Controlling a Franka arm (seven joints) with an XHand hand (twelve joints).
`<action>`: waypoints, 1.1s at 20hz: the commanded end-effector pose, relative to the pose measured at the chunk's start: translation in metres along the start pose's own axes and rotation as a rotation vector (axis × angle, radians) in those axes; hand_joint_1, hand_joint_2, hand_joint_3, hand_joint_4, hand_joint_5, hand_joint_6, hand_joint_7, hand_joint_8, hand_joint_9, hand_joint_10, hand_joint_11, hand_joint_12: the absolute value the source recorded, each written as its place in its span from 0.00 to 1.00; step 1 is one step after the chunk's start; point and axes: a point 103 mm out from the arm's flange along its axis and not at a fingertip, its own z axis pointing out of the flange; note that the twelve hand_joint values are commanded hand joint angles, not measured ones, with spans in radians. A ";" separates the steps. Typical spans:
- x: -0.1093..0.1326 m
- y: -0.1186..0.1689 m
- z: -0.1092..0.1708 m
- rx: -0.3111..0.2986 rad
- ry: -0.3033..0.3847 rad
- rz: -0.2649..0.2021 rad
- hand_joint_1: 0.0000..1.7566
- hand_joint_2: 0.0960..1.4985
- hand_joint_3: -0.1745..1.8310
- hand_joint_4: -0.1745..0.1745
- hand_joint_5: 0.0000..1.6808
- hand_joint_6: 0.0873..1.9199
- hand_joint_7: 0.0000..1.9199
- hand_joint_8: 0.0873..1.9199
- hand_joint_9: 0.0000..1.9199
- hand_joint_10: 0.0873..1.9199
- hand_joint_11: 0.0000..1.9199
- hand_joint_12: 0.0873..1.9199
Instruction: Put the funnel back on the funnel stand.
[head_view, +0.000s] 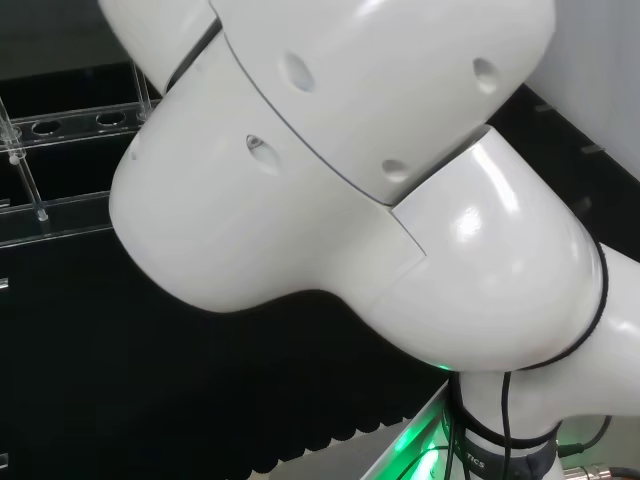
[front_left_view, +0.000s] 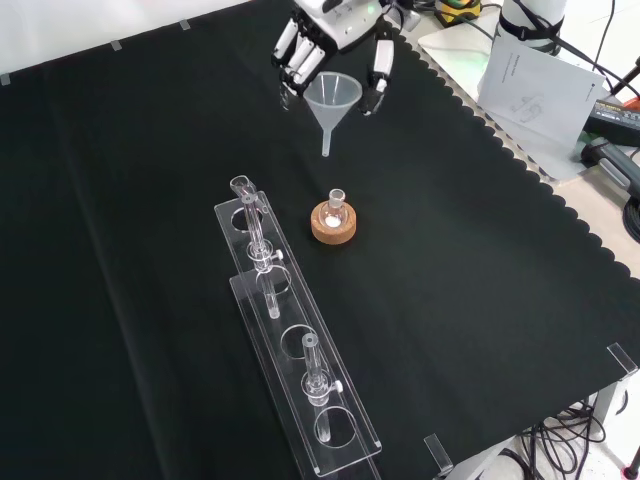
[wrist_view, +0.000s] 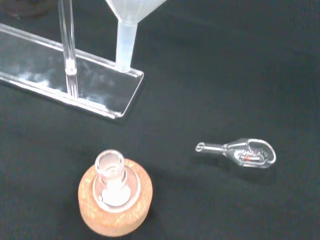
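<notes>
In the front view my hand (front_left_view: 335, 28) is at the top of the cloth, fingers curled round the rim of a translucent white funnel (front_left_view: 332, 103). The funnel hangs upright with its stem pointing down, clear of the cloth. The clear acrylic funnel stand (front_left_view: 296, 365) runs from the middle of the cloth toward the front edge. Its near end is below and left of the funnel. The wrist view shows the funnel's stem (wrist_view: 125, 45) in front of one end of the stand (wrist_view: 100, 92). In the head view the stand (head_view: 50, 215) lies at the left behind the arm's links.
A small round flask on a cork ring (front_left_view: 333, 218) stands just below the funnel in the front view. Two glass pieces (front_left_view: 256, 225) (front_left_view: 315, 372) sit in the stand's holes. A small glass stopper (wrist_view: 245, 152) lies on the cloth. Papers (front_left_view: 540, 85) lie beyond the scalloped edge.
</notes>
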 end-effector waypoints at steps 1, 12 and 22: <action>-0.004 0.006 -0.025 -0.021 -0.006 0.000 0.42 0.51 0.32 0.48 0.43 0.28 0.39 0.34 0.61 0.21 0.32 0.64; -0.004 0.036 -0.056 -0.063 -0.021 -0.017 0.42 0.51 0.32 0.47 0.42 0.29 0.39 0.34 0.61 0.22 0.32 0.63; 0.000 0.074 -0.069 -0.069 -0.018 -0.049 0.43 0.51 0.32 0.47 0.42 0.29 0.39 0.34 0.61 0.22 0.33 0.63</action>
